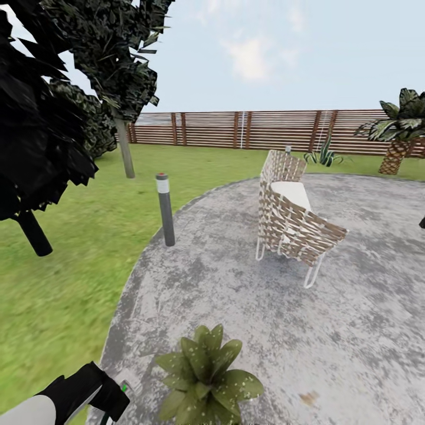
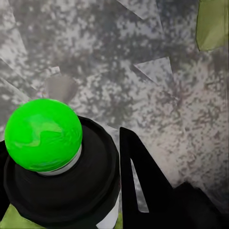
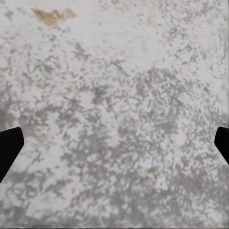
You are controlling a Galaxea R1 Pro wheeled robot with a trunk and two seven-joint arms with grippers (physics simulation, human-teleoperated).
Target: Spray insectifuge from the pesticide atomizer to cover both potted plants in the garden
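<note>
Where the potted plant sits: broad-leaved speckled green rosette (image 1: 206,375) on the mottled grey paved patio (image 1: 330,330).
Left gripper (image 1: 112,392): just beside the plant, clenched, I judge, on the dark-bodied pesticide atomizer (image 2: 62,176) with its green ball top (image 2: 43,133).
Right gripper (image 3: 114,148): released, nothing between the fingers, bare paving below.
Risk: I see paving under the atomizer, so spray may miss the plant's leaves; closing in could brush them.

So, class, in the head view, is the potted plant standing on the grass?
No: the potted plant stands on the mottled grey paved patio, near its edge, with the lawn off to one side.
</note>
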